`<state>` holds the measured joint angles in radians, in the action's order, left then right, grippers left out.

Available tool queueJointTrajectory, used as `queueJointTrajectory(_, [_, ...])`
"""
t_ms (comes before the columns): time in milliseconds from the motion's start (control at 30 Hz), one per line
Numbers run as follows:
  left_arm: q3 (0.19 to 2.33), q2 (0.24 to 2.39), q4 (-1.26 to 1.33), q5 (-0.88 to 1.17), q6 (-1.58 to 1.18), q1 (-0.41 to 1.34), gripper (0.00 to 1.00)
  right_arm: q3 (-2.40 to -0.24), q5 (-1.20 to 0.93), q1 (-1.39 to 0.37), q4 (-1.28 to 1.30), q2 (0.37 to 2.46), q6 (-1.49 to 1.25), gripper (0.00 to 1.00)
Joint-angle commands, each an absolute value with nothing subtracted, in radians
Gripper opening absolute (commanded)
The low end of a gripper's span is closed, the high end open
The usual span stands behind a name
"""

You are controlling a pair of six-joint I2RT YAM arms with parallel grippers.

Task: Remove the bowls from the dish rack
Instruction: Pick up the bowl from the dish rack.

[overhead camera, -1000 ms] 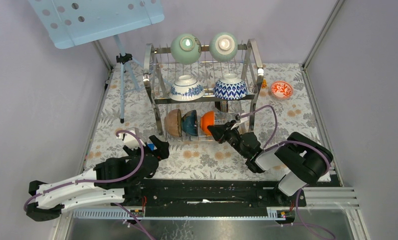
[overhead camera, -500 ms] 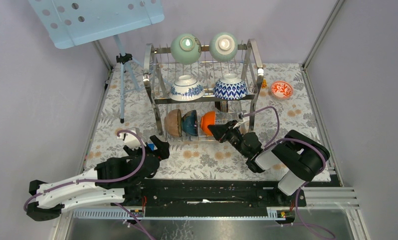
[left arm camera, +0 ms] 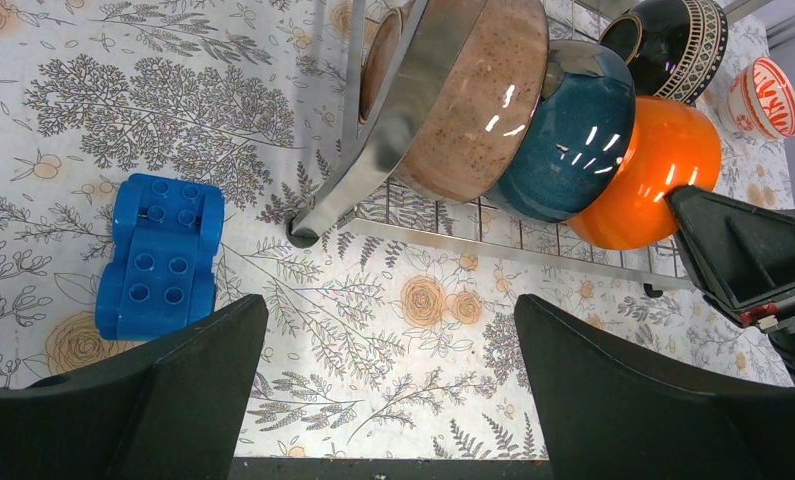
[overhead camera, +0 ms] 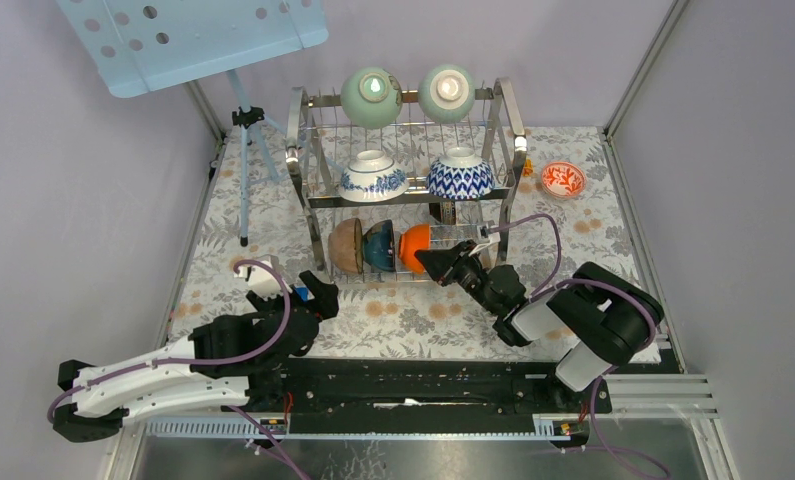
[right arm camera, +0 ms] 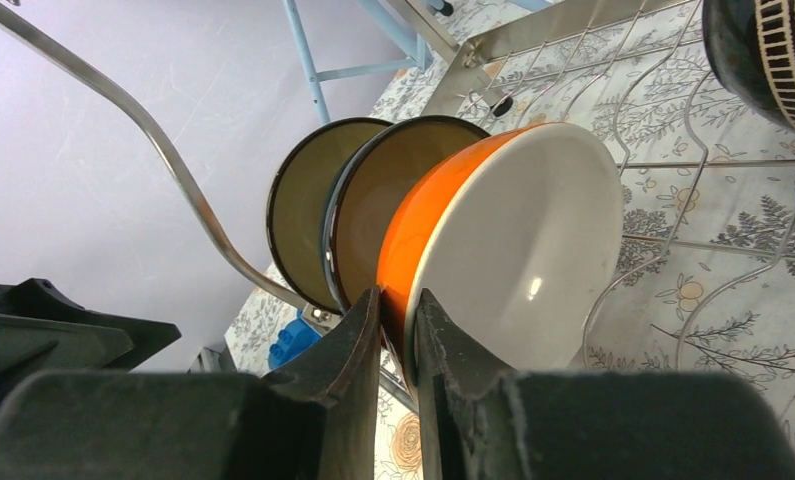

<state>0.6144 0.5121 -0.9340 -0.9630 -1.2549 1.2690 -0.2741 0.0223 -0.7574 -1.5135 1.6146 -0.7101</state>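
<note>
Standing on the floral table cover, the dish rack [overhead camera: 403,199] is the largest thing in view. A pale blue perforated stand [overhead camera: 198,40] rises to its left. Two pale green bowls [overhead camera: 371,96] sit on the rack's top tier and two blue-and-white bowls [overhead camera: 373,175] on the tier below. A brown bowl [overhead camera: 346,245], a teal bowl [overhead camera: 378,245] and an orange bowl [right arm camera: 513,230] stand on edge in its bottom tier. A red-patterned bowl [overhead camera: 563,179] rests on the table right of the rack. The right gripper [right arm camera: 398,300] reaches into the rack's front and pinches the orange bowl's rim. The left gripper [left arm camera: 388,310] hangs before the rack's left front foot, jaws spread wide and holding nothing. A blue toy brick [left arm camera: 158,255] lies left of that foot.
</note>
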Motion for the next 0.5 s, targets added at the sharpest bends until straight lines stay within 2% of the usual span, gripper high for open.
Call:
queueJointTrajectory(0, [0.614, 0.508, -0.923, -0.957, -1.262, 1.272, 0.99, -0.260, 0.002, -0.746, -1.715, 1.573, -0.730, 0.00])
queueJointTrajectory(467, [0.618, 0.503, -0.923, -0.956, -1.260, 1.272, 0.99, -0.253, 0.003, -0.744, -1.686, 1.496, -0.731, 0.00])
